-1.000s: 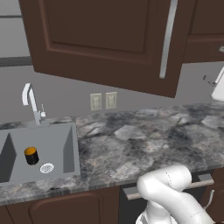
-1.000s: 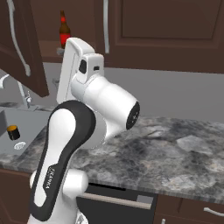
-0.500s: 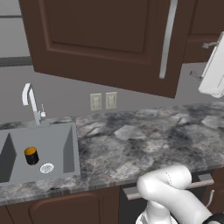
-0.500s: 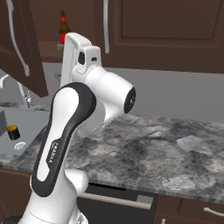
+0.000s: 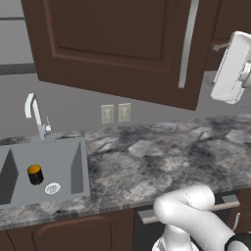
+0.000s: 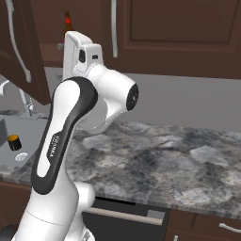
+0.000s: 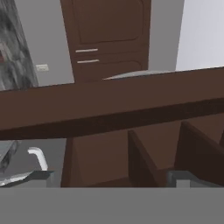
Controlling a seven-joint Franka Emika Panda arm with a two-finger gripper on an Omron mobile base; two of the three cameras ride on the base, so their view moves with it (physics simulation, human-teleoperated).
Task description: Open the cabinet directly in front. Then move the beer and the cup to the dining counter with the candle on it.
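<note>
Cabinet (image 5: 122, 44): door swung open.
Claw: state cannot be told.
Risk: arm could topple the beer (image 6: 68, 29).

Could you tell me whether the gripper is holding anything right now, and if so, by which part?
Nothing is held. In the hand view the gripper has only empty space between its spread tips; the beer stands apart inside the open cabinet.

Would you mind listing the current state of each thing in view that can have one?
cabinet: door swung open, shelf exposed.
beer: upright on the cabinet shelf, cap on, partly hidden behind the arm.
black-and-orange cylinder: standing upright in the sink basin.
sink: dry, tap not running.
gripper: raised to cabinet height, holding nothing; open or shut, I cannot tell.
</note>
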